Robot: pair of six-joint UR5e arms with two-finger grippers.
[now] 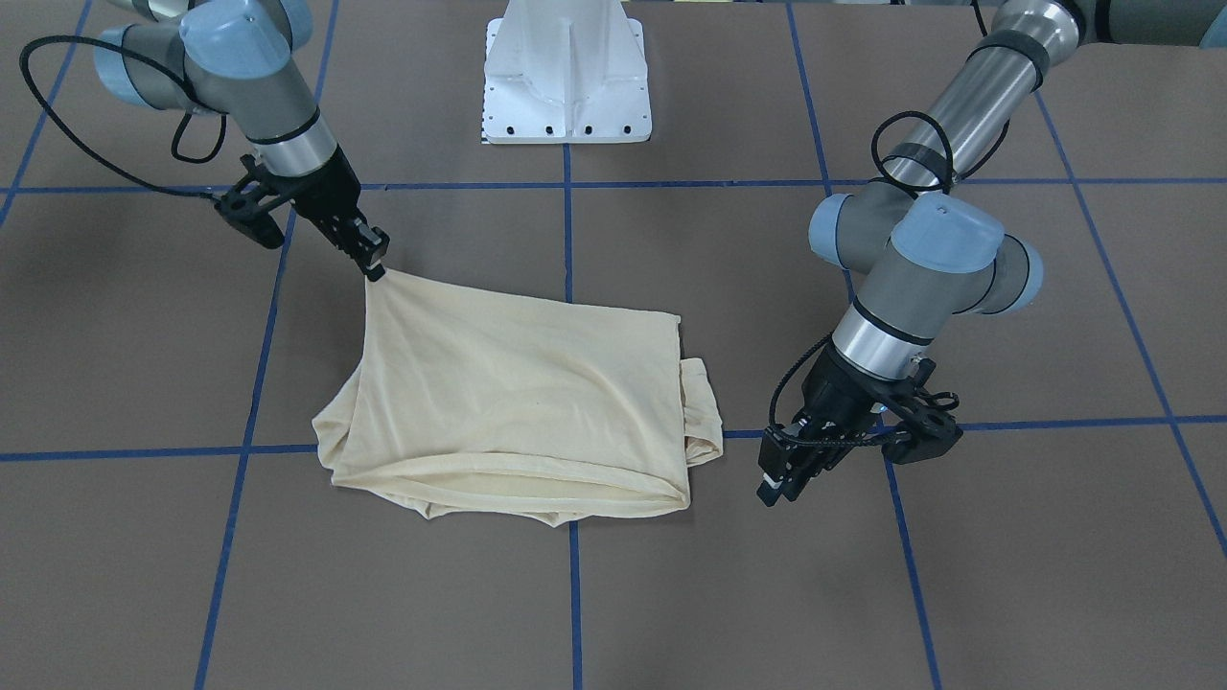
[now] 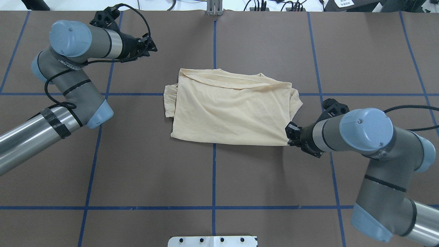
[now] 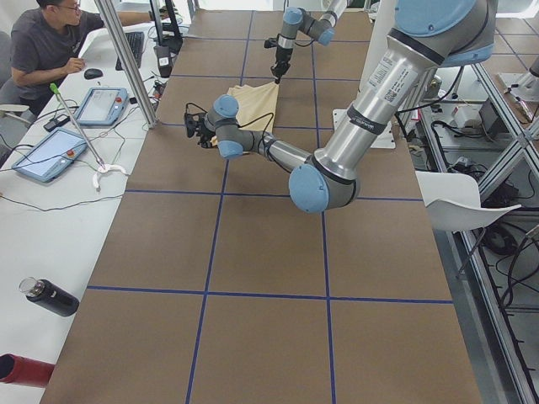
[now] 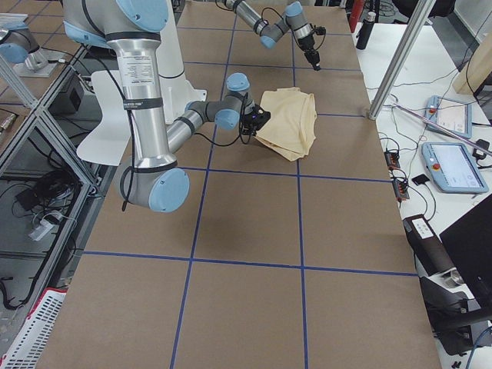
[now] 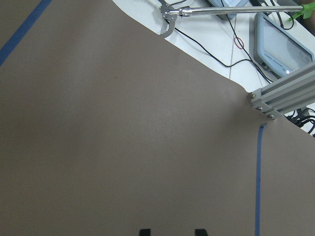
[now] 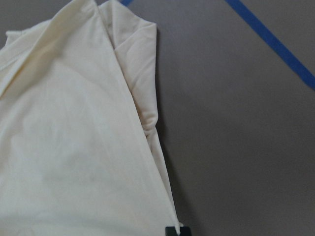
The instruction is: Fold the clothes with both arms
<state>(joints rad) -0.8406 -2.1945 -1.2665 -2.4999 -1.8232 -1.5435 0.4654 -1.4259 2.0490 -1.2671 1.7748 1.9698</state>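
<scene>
The right hand (image 1: 376, 264) is clenched on one corner of the single cream-yellow shirt (image 1: 518, 383), drawing that corner up to a peak on the side nearer the white pedestal (image 1: 567, 86). The rest of the shirt lies folded in a rough rectangle at the middle of the desk (image 1: 959, 575), with a bunched fold poking out on the robot's left. The left hand (image 1: 776, 491), its two fingers parted and holding nothing, hangs near that side, toward the desk's far edge. Two hands, one shirt; blue tape lines (image 1: 567, 230) grid the brown surface.
</scene>
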